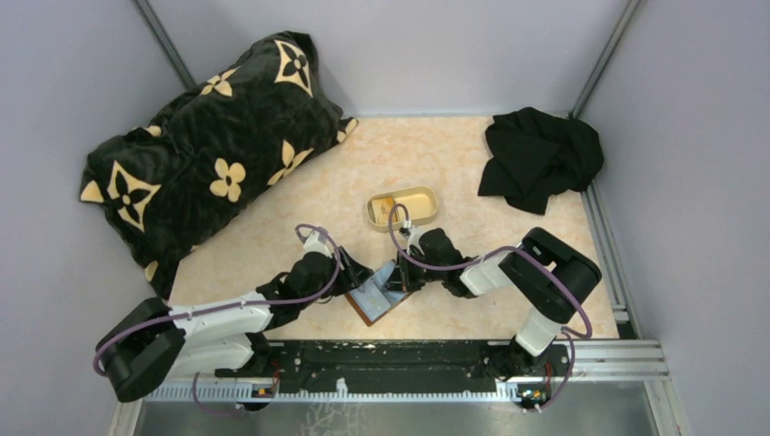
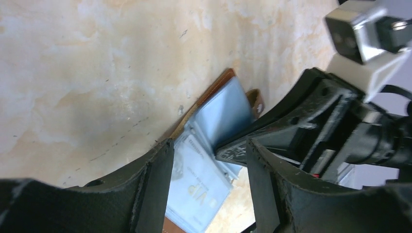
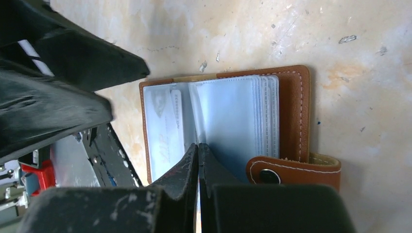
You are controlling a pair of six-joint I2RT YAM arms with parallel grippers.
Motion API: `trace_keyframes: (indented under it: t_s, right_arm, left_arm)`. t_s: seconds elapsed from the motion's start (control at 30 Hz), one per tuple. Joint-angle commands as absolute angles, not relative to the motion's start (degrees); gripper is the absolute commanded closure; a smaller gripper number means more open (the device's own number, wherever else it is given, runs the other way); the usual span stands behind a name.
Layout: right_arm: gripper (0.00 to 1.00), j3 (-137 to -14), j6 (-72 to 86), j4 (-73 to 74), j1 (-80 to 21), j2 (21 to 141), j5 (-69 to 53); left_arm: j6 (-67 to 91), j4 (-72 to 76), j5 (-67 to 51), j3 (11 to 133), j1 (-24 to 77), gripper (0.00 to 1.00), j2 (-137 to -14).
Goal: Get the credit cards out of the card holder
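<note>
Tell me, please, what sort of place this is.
Probably a robotics lab work cell: a marbled tabletop boxed in by plain grey walls, with two robot arms bolted to a metal rail at its edge.

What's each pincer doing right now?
Left pincer: open above the wallet, holding nothing.
Right pincer: shut, tips at the wallet's fold; can't tell if anything is pinched.

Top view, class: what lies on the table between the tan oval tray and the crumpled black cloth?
Nothing. In the top view, the stretch of table between the tray and the black cloth is bare marbled surface.
</note>
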State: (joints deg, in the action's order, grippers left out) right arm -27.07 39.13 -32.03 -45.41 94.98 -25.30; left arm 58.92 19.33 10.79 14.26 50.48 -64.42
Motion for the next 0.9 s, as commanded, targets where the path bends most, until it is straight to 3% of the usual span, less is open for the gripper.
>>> trace_keyframes:
  t_s: [0.0, 0.37, 0.7, 0.87]
  right_arm:
    - [1.00, -28.8, 37.8, -22.2, -46.0, 97.9, -19.2]
    - [1.00, -30.8, 51.4, -33.5, -40.3, 105.7, -12.6]
    - [1.00, -32.8, 45.9, -21.9, -43.5, 85.1, -7.4]
    - [1.00, -37.1, 39.2, -14.4, -43.5, 82.2, -7.6]
  left_arm:
    - [58.4, 14.7, 13.1, 15.0, 50.3, 0.37, -58.1]
    - [57.5, 6.0, 15.0, 17.2, 50.3, 0.37, -49.9]
    - [60.6, 11.7, 14.2, 13.8, 50.3, 0.37, -51.1]
    - [59.7, 18.7, 13.1, 13.4, 50.4, 0.36, -54.0]
